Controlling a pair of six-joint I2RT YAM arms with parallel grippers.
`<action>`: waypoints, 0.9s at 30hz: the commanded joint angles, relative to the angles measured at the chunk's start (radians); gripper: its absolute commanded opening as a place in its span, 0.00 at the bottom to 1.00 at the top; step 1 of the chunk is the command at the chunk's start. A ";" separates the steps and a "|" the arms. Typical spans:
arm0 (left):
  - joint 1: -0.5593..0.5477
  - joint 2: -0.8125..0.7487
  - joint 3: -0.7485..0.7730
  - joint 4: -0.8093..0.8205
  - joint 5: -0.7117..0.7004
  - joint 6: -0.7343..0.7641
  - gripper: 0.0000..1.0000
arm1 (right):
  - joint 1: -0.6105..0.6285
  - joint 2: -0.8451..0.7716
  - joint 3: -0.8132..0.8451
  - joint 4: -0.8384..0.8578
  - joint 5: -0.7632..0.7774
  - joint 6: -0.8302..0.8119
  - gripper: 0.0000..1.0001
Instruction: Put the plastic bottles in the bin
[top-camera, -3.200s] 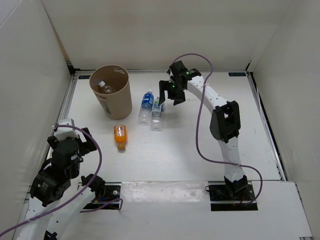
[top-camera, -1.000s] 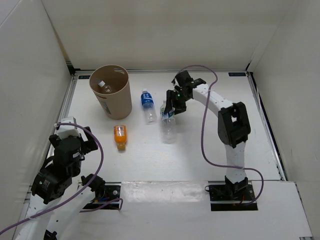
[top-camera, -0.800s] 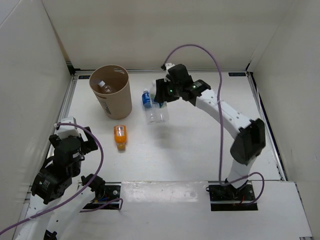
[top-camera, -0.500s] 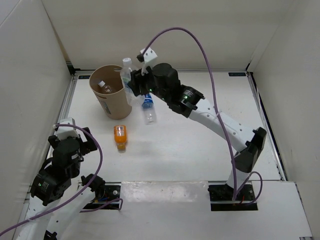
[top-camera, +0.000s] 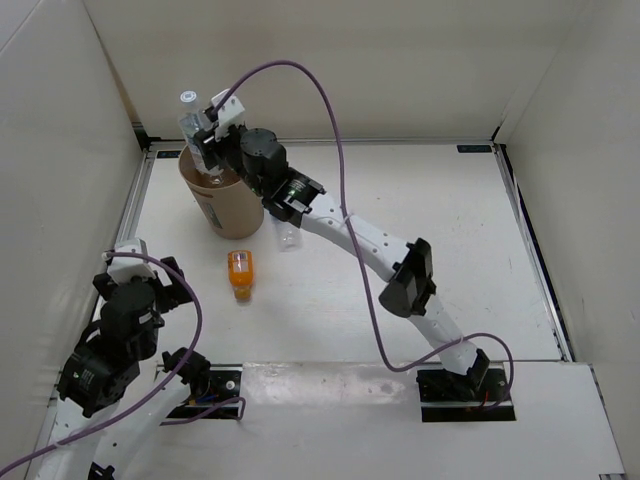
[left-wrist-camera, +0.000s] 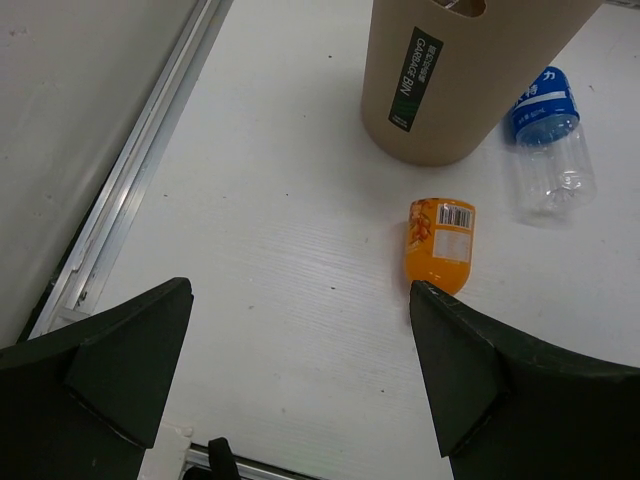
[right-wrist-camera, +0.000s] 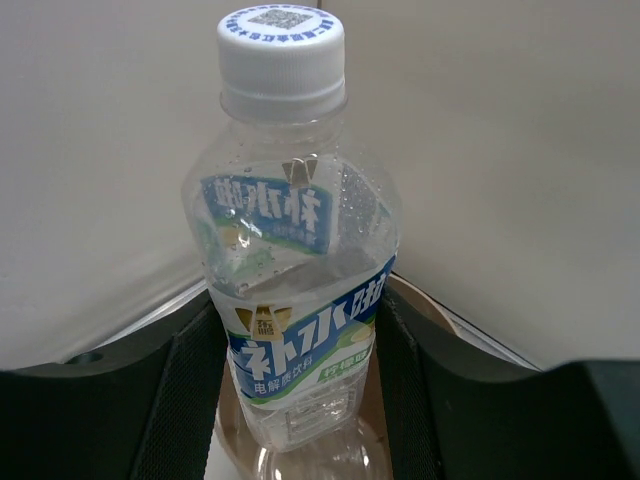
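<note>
Top external view, far left: the left gripper (top-camera: 138, 262) is seen high above the left side of the table (top-camera: 420, 200), well apart from every bottle. In the left wrist view its fingers (left-wrist-camera: 120, 370) are spread wide, and nothing is held between them. Further right, the tan-brown bin (top-camera: 228, 208) is stood upright near the back left corner, its black side label turned toward the left wrist camera. Directly above its open mouth the right gripper (top-camera: 206, 138) is found, closed around the clear bottle with the white-green label (top-camera: 190, 118), which is held upright with its white cap on top. In the right wrist view this bottle (right-wrist-camera: 295, 270) is pressed on both sides by the dark finger pads (right-wrist-camera: 185, 400), and the brown rim of the bin (right-wrist-camera: 420, 305) is visible just behind and beneath it. Whether the bottle's base has passed below the rim cannot be told. On the table just in front of the bin, the short orange bottle (top-camera: 240, 273) is laid on its side, near the tub but not touching it. To its right, the clear bottle with the blue label (top-camera: 288, 238) is also laid flat, close beside the bin's base and partly covered from above by the right arm, which is stretched diagonally across the table from its base at the near right edge.
</note>
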 joint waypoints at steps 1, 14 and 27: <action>0.003 -0.015 -0.001 0.016 -0.007 0.008 1.00 | -0.045 0.036 0.093 0.129 -0.002 0.023 0.00; 0.002 -0.022 -0.002 0.011 -0.028 0.009 1.00 | -0.108 0.044 0.032 0.071 -0.103 0.164 0.70; 0.002 0.028 -0.010 0.018 0.013 0.012 1.00 | -0.141 -0.409 -0.405 -0.112 -0.028 0.224 0.90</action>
